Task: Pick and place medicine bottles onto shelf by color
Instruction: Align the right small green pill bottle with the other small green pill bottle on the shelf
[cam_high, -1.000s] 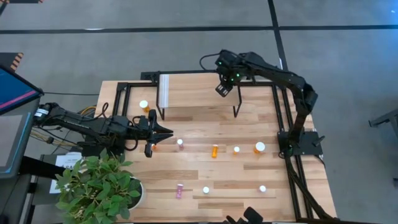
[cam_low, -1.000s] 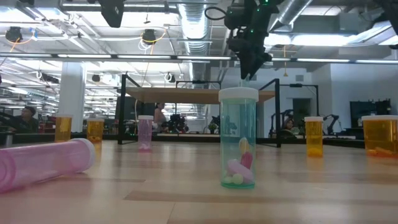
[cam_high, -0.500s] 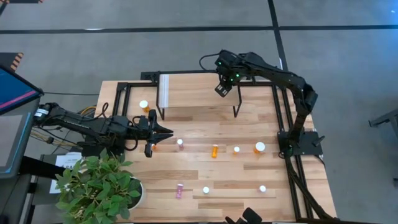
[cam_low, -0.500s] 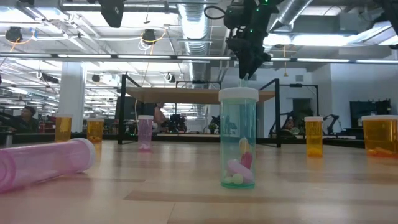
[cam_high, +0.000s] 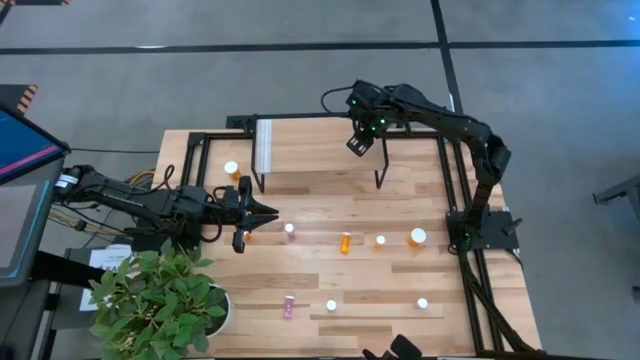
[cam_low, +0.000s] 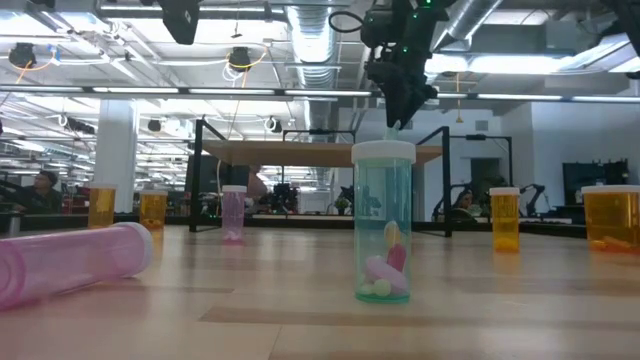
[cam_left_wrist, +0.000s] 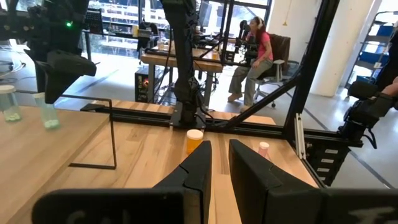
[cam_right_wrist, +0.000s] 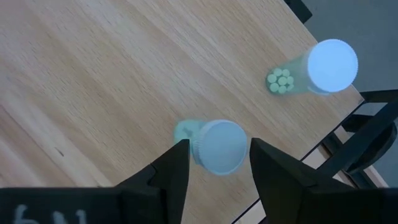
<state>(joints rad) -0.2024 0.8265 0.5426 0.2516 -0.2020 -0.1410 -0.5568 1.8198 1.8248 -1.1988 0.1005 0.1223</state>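
The shelf (cam_high: 320, 150) stands at the table's far side, with a white ridged strip (cam_high: 264, 145) at its left end. My right gripper (cam_right_wrist: 217, 165) points steeply down over its right part, open. A pale green bottle (cam_right_wrist: 216, 146) stands upright on the shelf between the fingers; whether they touch its white cap I cannot tell. A second green bottle (cam_right_wrist: 323, 67) stands beside it. My left gripper (cam_high: 270, 212) waits level at the table's left, slightly open and holding nothing. Orange, pink and green bottles stand scattered on the tabletop (cam_high: 346, 242).
A green bottle (cam_low: 383, 222) stands near the table's front edge and a pink one (cam_low: 70, 262) lies on its side there. A large orange bottle (cam_high: 417, 238) stands at the right. A potted plant (cam_high: 160, 300) fills the near left corner. Black rails (cam_high: 448, 180) frame the table.
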